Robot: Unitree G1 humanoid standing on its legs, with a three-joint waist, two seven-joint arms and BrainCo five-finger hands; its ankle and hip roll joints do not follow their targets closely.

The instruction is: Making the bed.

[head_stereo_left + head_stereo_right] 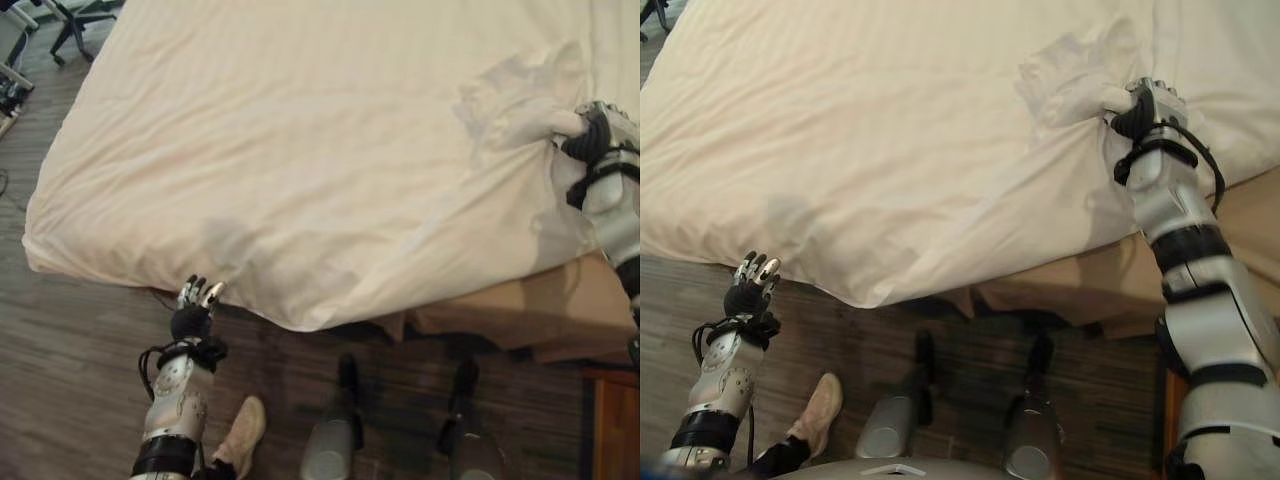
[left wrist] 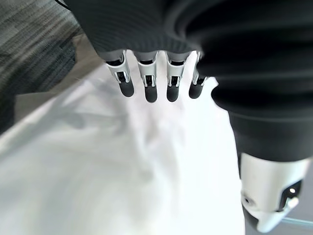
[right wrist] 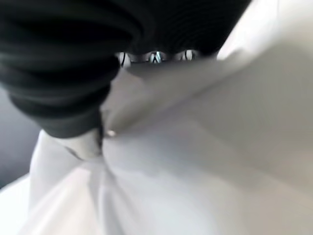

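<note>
Dark wood-grain floor [image 1: 70, 340] runs along the near side of one bed [image 1: 520, 310], whose tan base shows under a single cream sheet [image 1: 280, 150] spread wide over the mattress, its near edge drooping over the side. No writing or label can be read on anything. Towards the bed's right side the sheet is drawn up into one crumpled bunch [image 1: 1070, 75], and the right robot hand [image 1: 1147, 108] sits against that bunch; in its wrist view cloth is gathered tight about the thumb and the fingers are buried in the folds, gripping the fabric. The left robot hand [image 1: 195, 305] hovers just beside the sheet's hanging edge, fingers [image 2: 149, 83] straight and side by side, holding nothing. One tan shoe [image 1: 240, 430] rests on the floor beside the left arm, and one office chair base [image 1: 75, 25] stands at the far left corner
</note>
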